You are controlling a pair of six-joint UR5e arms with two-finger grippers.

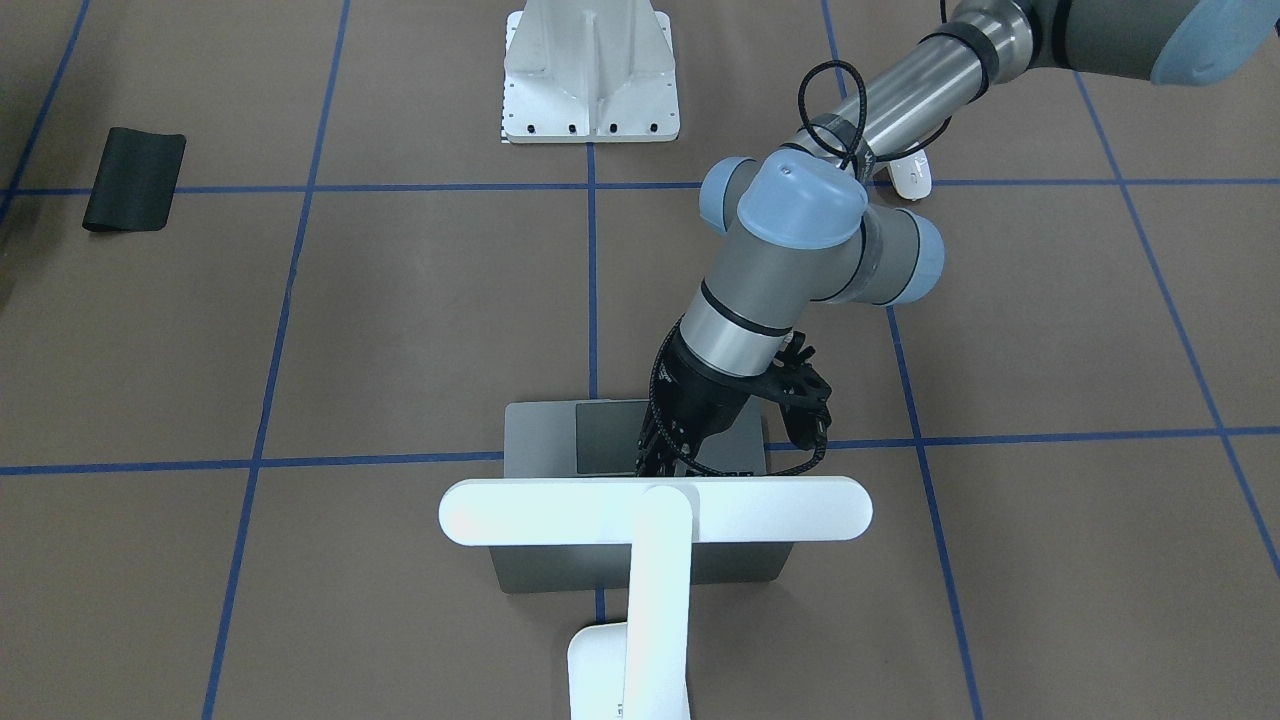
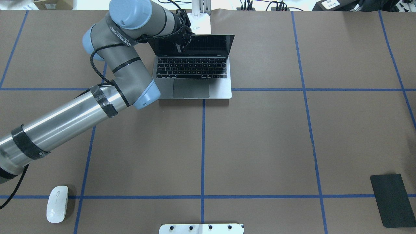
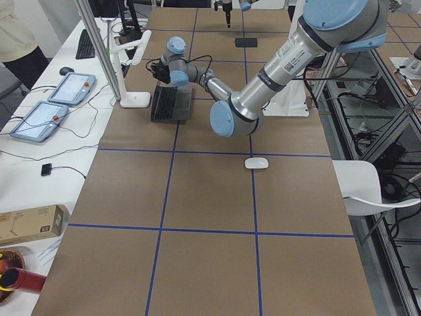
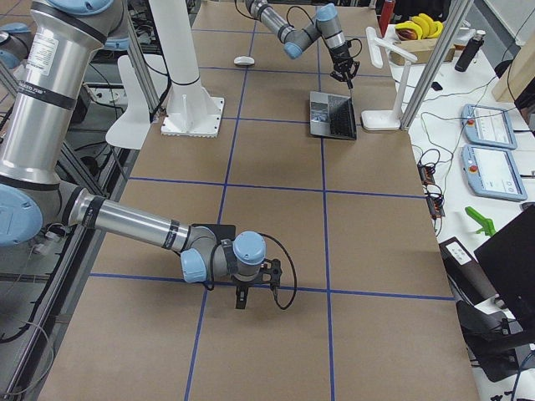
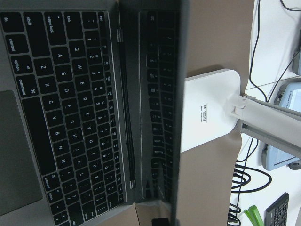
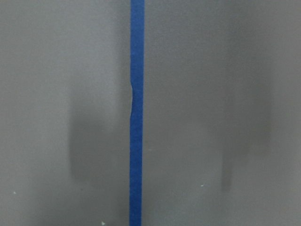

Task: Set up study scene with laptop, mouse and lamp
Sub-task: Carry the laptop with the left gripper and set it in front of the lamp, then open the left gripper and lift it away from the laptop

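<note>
The grey laptop (image 2: 195, 70) stands open at the far middle of the table, its keyboard (image 5: 70, 108) and dark screen showing. My left gripper (image 2: 180, 45) hangs at the lid's top edge on the screen side, fingers closed on that edge. Just behind the laptop stands the white lamp (image 1: 655, 510), its light bar over the lid and its base (image 5: 209, 110) on the table. The white mouse (image 2: 57, 204) lies alone near the left front, far from both grippers. My right gripper (image 4: 242, 294) shows only in the exterior left and right views, low over the table; I cannot tell its state.
A black mat (image 2: 391, 200) lies at the right front, close to the right arm. The white bolted pedestal (image 1: 590, 75) stands at the robot's side of the table. Cables, tablets and a person are beyond the far edge (image 3: 39, 118).
</note>
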